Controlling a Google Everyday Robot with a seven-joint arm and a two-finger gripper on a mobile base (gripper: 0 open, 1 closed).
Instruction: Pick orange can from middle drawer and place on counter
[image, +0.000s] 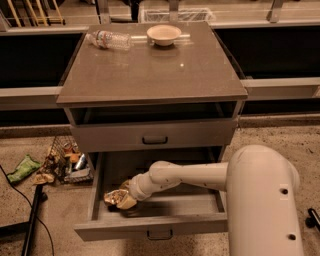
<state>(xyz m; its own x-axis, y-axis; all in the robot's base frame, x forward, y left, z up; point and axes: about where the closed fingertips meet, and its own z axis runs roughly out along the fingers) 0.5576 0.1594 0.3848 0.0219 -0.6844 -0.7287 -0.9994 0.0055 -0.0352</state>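
Camera view: the cream two-finger gripper (123, 200) is sitting inside the open, wide grey wooden middle drawer (110, 231), against the small shiny orange-gold can (114, 197) lying at its tip. Whether the jaws are clamping it cannot be told. The glossy grey-brown counter slab (150, 75) is lying well above the jaws.

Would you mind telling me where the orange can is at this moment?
In the camera view the orange can sits low and left, in the front-left corner of the open middle drawer, with the gripper right at it.
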